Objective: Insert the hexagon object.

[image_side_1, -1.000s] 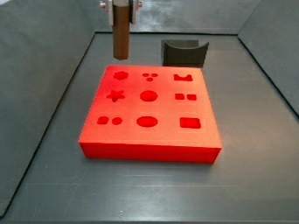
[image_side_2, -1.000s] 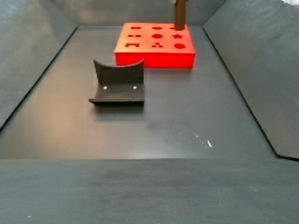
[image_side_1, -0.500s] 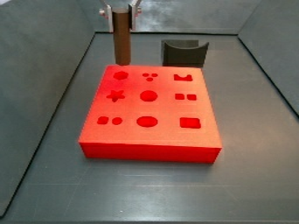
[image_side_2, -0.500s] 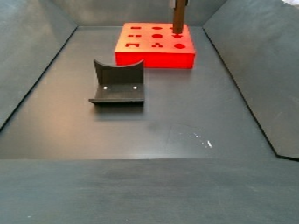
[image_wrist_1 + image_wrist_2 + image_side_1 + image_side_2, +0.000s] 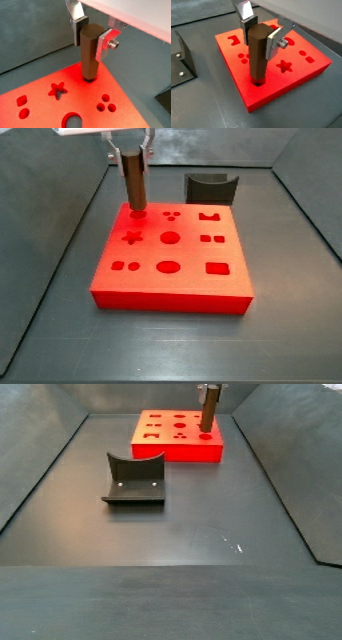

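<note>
The brown hexagon object [image 5: 134,180] stands upright with its lower end just above the hole at one far corner of the red block [image 5: 174,290]. My gripper [image 5: 131,148] is shut on its upper end. In both wrist views the silver fingers [image 5: 105,44] [image 5: 276,41] clamp the hexagon object [image 5: 88,56] [image 5: 257,55], and its foot hangs just above a hole of the red block [image 5: 127,116] [image 5: 271,96]. A side view shows the hexagon object [image 5: 209,412] under the gripper [image 5: 210,392] at the far left corner of the block [image 5: 167,452].
A dark grey curved holder [image 5: 211,186] stands behind the block; it also shows in a side view [image 5: 134,479] and in a wrist view [image 5: 181,60]. The block has several other shaped holes, among them a star [image 5: 131,236] and a square [image 5: 218,269]. Grey walls enclose the floor.
My gripper has moved down with the hexagon object. Its lower end has come down to just above the corner hole.
</note>
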### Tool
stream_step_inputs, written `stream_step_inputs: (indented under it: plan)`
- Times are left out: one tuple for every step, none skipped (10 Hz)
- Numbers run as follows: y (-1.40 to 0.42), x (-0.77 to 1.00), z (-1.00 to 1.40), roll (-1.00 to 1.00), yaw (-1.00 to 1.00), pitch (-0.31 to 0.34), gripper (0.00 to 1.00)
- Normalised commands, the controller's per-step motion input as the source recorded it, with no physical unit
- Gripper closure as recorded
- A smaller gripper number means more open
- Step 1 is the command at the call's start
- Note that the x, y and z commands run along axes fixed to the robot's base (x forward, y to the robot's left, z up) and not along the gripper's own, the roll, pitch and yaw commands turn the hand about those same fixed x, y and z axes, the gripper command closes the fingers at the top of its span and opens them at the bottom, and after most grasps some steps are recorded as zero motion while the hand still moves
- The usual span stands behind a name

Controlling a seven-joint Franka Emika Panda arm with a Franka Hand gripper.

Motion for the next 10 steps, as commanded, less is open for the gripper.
stream_step_inputs:
  plan:
    - [-0.13,0.0,-0.04,0.11,0.2,-0.049,1.0]
    - [-0.14,0.07,-0.06,0.24,0.11,0.0,1.0]
    - [0.02,0.0,-0.19,0.36,0.15,0.0,1.0]
    - [0.11,0.0,-0.24,0.26,0.19,0.0,1.0]
    - [0.0,0.0,-0.17,0.25,0.26,0.0,1.0]
    - [0.01,0.0,-0.19,0.22,0.34,0.0,1.0]
    - [-0.13,0.04,-0.08,0.08,0.21,0.0,1.0]
    - [-0.04,0.06,-0.1,0.06,0.18,0.0,1.0]
    - [0.0,0.0,-0.15,0.06,0.17,0.0,1.0]
    - [0.0,0.2,-0.2,0.02,0.11,0.0,1.0]
